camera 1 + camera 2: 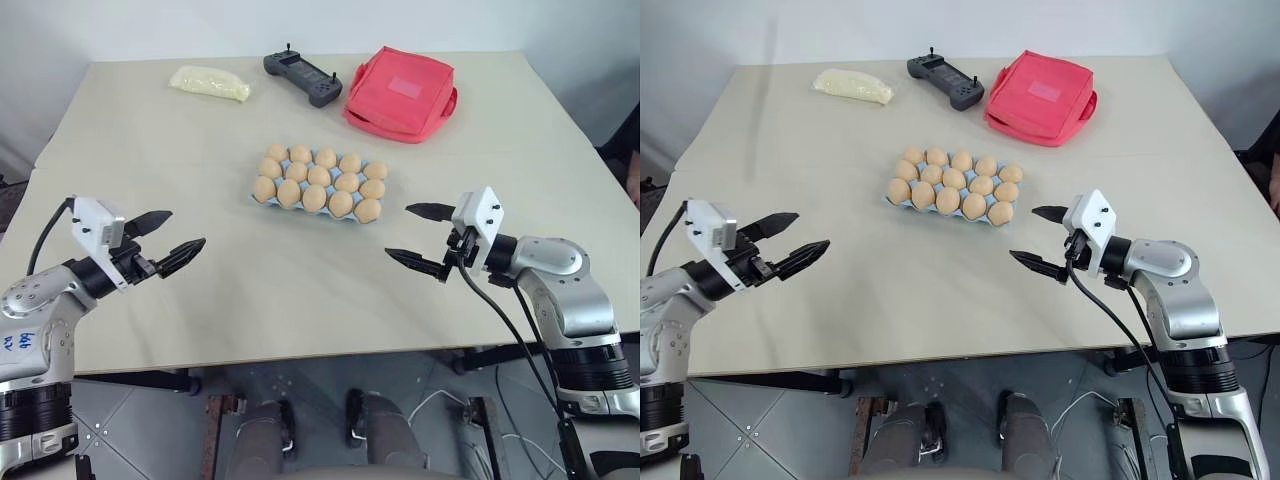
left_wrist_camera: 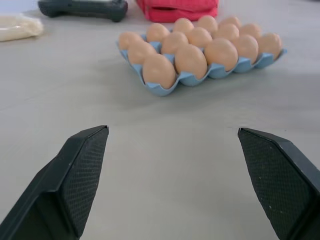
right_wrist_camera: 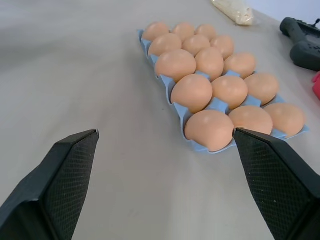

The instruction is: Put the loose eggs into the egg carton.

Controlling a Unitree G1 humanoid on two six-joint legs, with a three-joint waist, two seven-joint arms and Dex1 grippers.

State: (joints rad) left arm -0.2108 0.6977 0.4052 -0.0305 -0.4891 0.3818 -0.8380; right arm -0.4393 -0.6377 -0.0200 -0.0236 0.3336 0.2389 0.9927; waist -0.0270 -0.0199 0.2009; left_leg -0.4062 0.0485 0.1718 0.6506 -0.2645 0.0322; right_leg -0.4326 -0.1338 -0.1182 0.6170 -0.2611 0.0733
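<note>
Both pincers spread, empty: left pincer (image 1: 166,242), right pincer (image 1: 420,237); full egg carton (image 1: 262,199) between, farther ahead.

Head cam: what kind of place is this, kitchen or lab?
Probably a lab or test room: a bare beige table against a plain white wall, a black handheld controller beside a red pouch, and one full egg carton.

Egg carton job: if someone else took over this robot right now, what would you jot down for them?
Left gripper: open, holding nothing, over bare table near the robot.
Right gripper: open, holding nothing, short of the carton's near right corner.
Egg carton: mid-table, all fifteen cups hold eggs.
Done: no loose egg lies on the table.
Left: seemingly nothing; just check the eggs sit properly.
Behind the carton: red pouch, black controller, pale bag.
</note>
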